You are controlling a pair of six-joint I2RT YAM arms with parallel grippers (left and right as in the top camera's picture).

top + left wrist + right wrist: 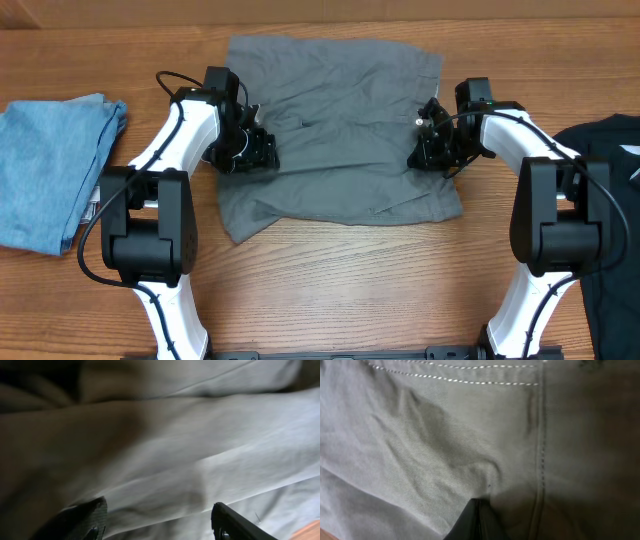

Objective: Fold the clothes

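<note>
Grey shorts [335, 130] are lying spread flat in the middle of the wooden table [350, 290], between a blue garment [50, 170] and a black shirt [612, 190]. The right gripper [432, 150] is pinching a pucker of cloth at the right edge, fingers pressed together, about to open and let go of it. The left gripper [250, 152] is sitting low over the left edge with fingers spread, seemingly readying a matching grip.
</note>
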